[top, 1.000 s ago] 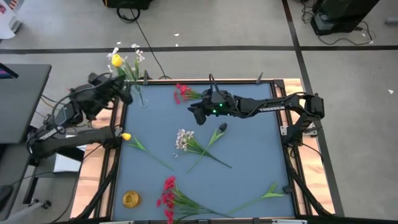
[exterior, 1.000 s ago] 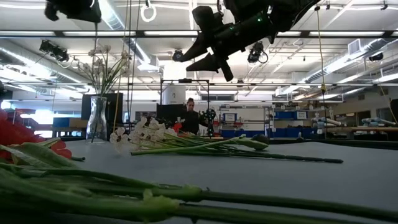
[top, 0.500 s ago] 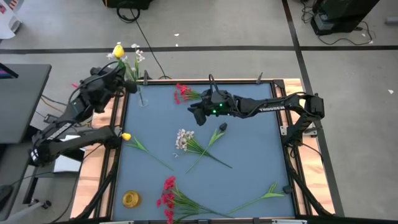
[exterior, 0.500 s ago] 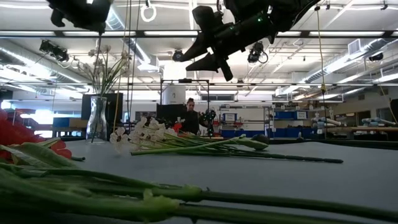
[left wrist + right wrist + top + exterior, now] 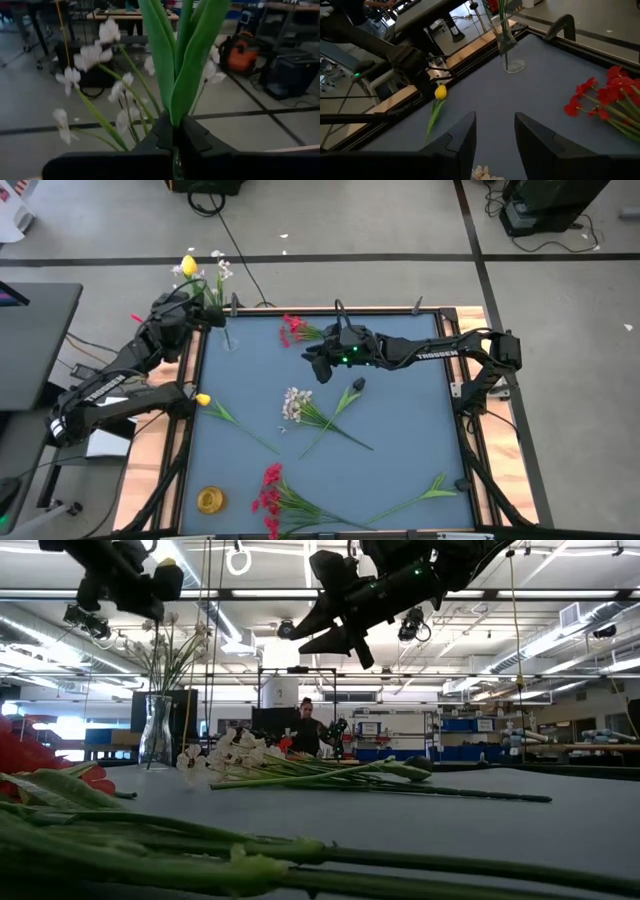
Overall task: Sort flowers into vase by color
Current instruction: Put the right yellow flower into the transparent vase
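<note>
The left gripper's fingers are pinching shut on a green stem, holding the flower above the glass vase at the table's far left corner, probably to drop it in with the white sprays there, with the yellow bloom in sight. The right gripper is hanging open and empty over mid-table near a red cluster. White, yellow and red flowers are lying unsorted.

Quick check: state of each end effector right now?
Left end effector: shut on a green-leaved flower stem, up beside the vase.
Right end effector: open, holding nothing, above the table.
</note>
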Controlling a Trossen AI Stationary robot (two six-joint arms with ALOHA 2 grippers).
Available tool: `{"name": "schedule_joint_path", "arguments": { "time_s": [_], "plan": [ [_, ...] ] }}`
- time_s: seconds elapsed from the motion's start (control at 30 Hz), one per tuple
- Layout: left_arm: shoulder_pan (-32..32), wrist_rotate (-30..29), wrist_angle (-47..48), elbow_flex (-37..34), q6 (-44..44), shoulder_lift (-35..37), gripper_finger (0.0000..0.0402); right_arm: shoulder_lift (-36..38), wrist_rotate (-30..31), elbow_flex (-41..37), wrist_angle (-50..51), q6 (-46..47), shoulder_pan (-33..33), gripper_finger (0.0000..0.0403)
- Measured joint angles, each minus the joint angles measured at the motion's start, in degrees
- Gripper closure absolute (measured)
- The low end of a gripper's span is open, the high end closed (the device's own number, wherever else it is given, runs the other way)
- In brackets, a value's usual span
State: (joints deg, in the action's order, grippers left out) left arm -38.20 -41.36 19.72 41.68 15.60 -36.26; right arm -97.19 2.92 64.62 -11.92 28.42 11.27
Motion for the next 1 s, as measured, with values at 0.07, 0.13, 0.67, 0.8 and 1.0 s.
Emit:
{"name": "schedule_joint_path", "arguments": {
  "time_s": [0.07, 0.13, 0.67, 0.8, 1.0],
  "plan": [
    [0.0, -0.2, 0.1, -1.1, 1.9, -0.1, 0.0390, 0.0, 0.0, 0.0, 0.0, 0.2, 0.0, 0.0260],
    [0.0, -1.7, 0.1, -1.3, 3.5, -0.2, 0.0384, 0.0, -0.1, 0.0, 0.0, 0.8, 0.1, 0.0259],
    [0.0, 9.1, 21.1, -0.1, 27.0, -0.5, 0.0161, 0.0, -5.4, 0.0, 17.2, 12.4, 2.9, 0.0241],
    [-0.3, 16.3, 27.2, 2.6, 27.8, -0.5, 0.0143, 0.0, -10.7, 0.0, 17.1, 14.5, 2.9, 0.0242],
    [-0.3, 19.1, 40.7, 9.9, 27.9, -0.5, 0.0141, 0.0, -15.2, 0.0, 19.2, 15.1, 2.8, 0.0242]
  ]
}}
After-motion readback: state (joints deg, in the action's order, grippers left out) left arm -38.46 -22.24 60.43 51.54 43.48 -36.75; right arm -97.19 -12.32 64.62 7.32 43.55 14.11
